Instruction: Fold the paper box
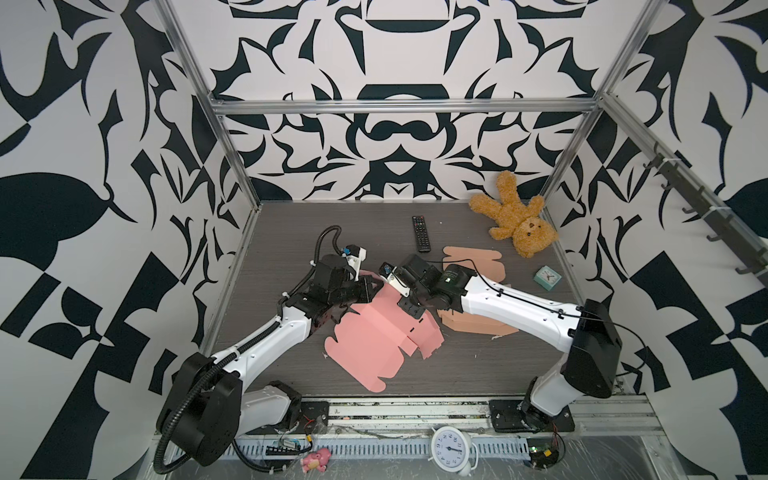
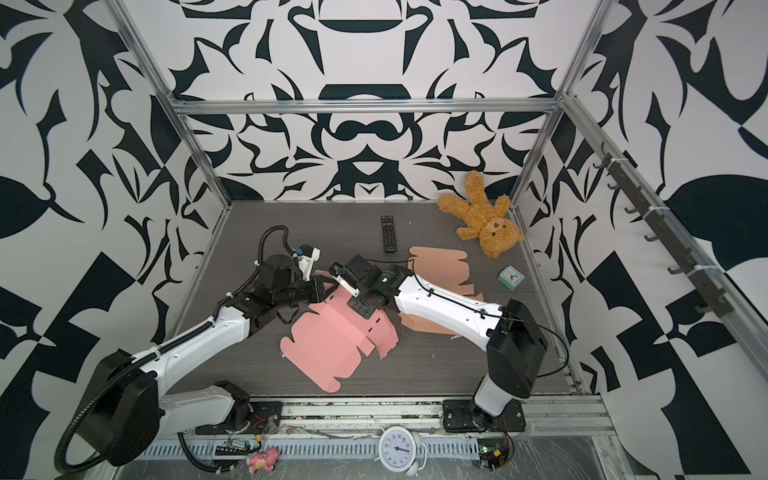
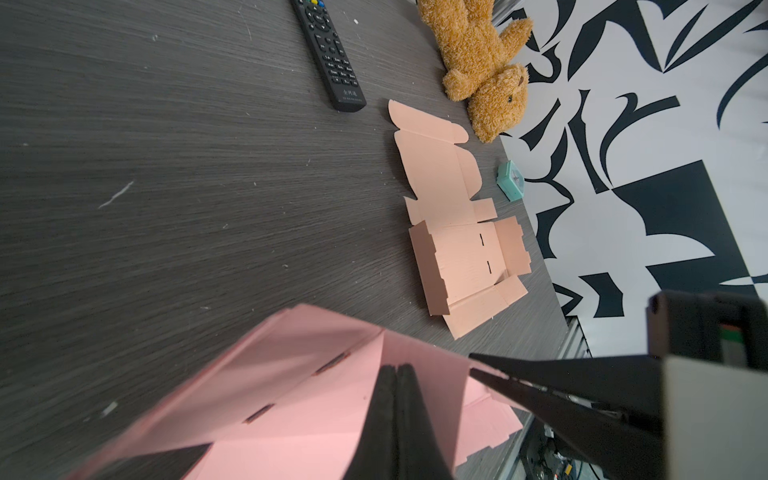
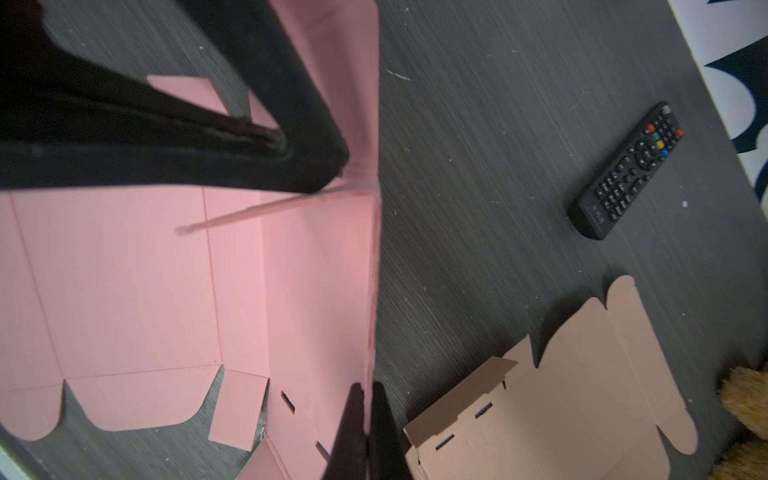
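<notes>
Ok so the pink box (image 1: pixel 374 345) is lying mostly flat around the middle of the desk (image 1: pixel 457 374), and its far end is standing up as a wall. Both arms are leaning in over that far end and meeting there in both top views. My guess at the why: one panel is getting bent up along its crease. A grip near each end is stopping it flopping back down while the side flaps get sorted.

The right pincer (image 4: pixel 365 388) is pinching the top edge of that raised wall. It's got one finger on each side of the paper, close to the two little slots. The left pincer (image 3: pixel 397 370) is pressed together too, with its tip sitting right at the wall's other corner, where a side flap is coming off. I honestly can't tell if there's paper between its fingers or if it's just poking at the fold.

So relative to the pincers, the wall is running between them. The rest of the box is spreading out toward the arm bases, with the rounded lid flaps lying flat on the desk at the near end.

The tan box (image 1: pixel 473 259) is sitting just beyond, partly under the right arm, and nothing is gripping it. The remote (image 1: pixel 421 233) and teddy (image 1: pixel 515 220) are hanging out at the back, well apart from all this.
</notes>
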